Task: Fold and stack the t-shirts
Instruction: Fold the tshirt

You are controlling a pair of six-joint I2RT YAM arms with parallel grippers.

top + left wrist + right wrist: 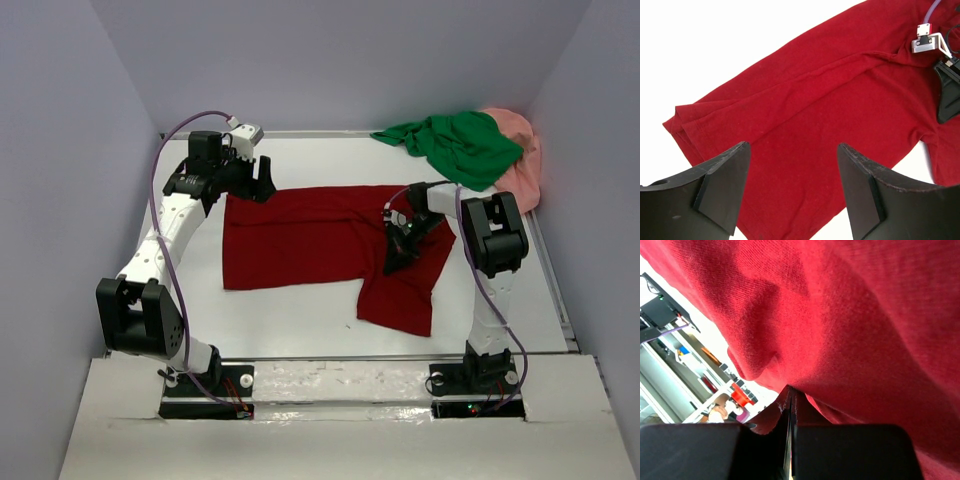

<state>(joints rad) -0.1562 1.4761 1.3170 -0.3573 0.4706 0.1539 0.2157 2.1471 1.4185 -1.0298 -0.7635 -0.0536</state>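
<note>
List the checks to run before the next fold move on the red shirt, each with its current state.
1. Right tool shut on the red shirt: ok, cloth is pinched between closed jaws.
2. Left tool open and holding nothing: ok, it sits over the shirt's far left corner.
3. Red shirt lying flat: not ok, its right part is bunched and skewed toward the near edge.
4. Green shirt and pink shirt out of the way: ok, heaped in the far right corner.
5. Which side of the red shirt faces up: cannot tell.
</note>
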